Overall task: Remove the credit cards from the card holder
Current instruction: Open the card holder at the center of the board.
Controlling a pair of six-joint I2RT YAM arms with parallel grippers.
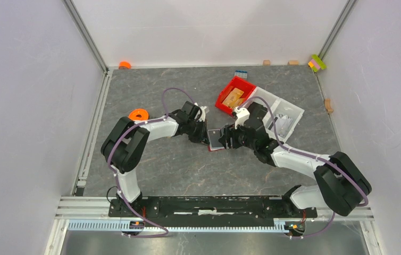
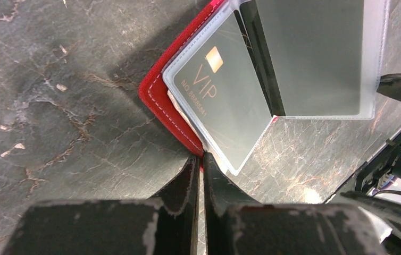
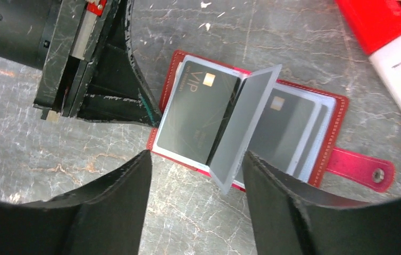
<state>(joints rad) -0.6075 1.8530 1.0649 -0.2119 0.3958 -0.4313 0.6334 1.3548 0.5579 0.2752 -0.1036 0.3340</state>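
The dark red card holder [image 3: 337,129] lies open on the table, its strap [image 3: 358,167] pointing right. Grey credit cards sit in its clear sleeves: a "VIP" card [image 3: 197,112] on the left half, more cards [image 3: 290,127] on the right. One clear sleeve [image 3: 241,130] stands up between them. My left gripper [image 2: 201,158] is shut on the holder's red edge [image 2: 157,95], beside the VIP card [image 2: 220,103]. My right gripper [image 3: 195,156] is open just before the holder's near edge, its fingers either side of the raised sleeve without touching it. In the top view both grippers meet at the holder [image 1: 215,141].
A bright red bin [image 1: 234,95] and a white tray [image 1: 286,112] stand just behind the right arm. An orange ring [image 1: 139,114] lies by the left arm. Small blocks [image 1: 317,62] sit along the back wall.
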